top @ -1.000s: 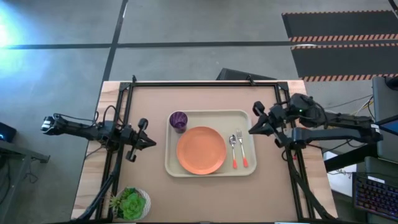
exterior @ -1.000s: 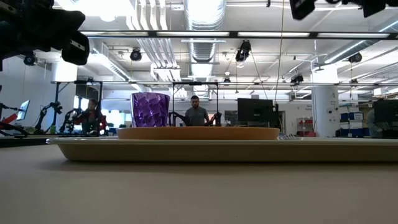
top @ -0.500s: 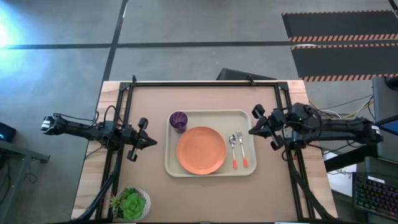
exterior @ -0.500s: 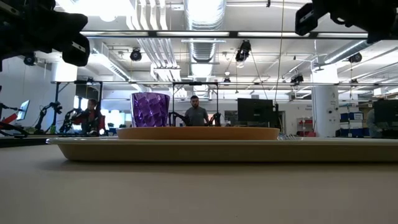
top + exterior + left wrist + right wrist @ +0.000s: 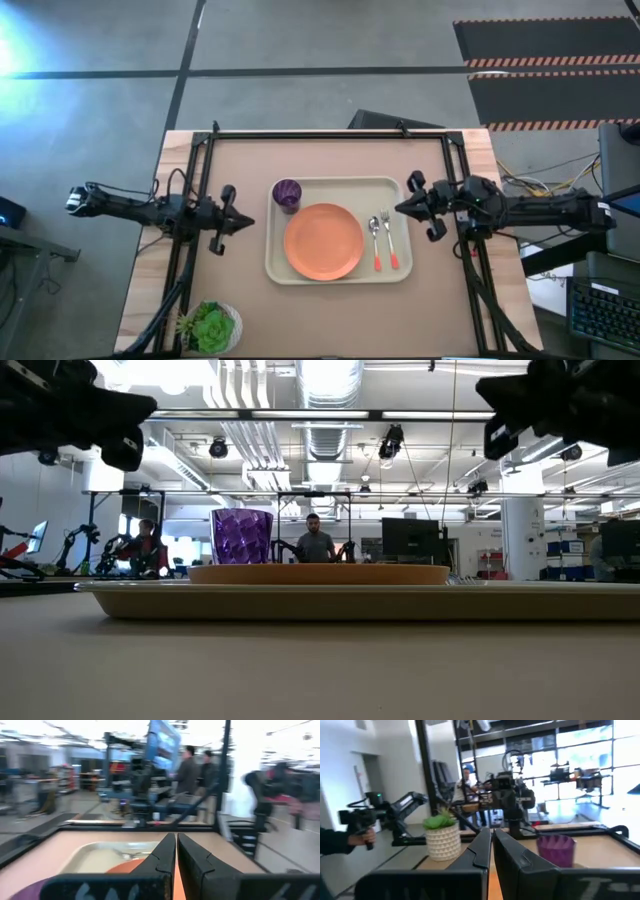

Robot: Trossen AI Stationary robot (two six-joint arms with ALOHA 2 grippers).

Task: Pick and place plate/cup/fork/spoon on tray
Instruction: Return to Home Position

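Observation:
The cream tray (image 5: 405,270) lies in the table's middle. On it lie the orange plate (image 5: 323,241), the purple cup (image 5: 287,194) at its far left corner, and the spoon (image 5: 375,240) and fork (image 5: 389,238) side by side at its right. In the low view the cup (image 5: 241,536) stands behind the plate (image 5: 318,573). My left gripper (image 5: 250,222) is shut and empty, left of the tray. My right gripper (image 5: 399,209) is shut and empty, over the tray's right rim. Both show shut in the wrist views, the left (image 5: 176,851) and the right (image 5: 491,845).
A white pot with a green plant (image 5: 209,327) stands at the table's near left corner. A black frame (image 5: 330,133) runs along the table's far and side edges. People stand in the room beyond the table.
My right gripper has gone down over the tray's right rim. My left gripper has shifted slightly toward the table's far edge. The things on the tray have stayed still.

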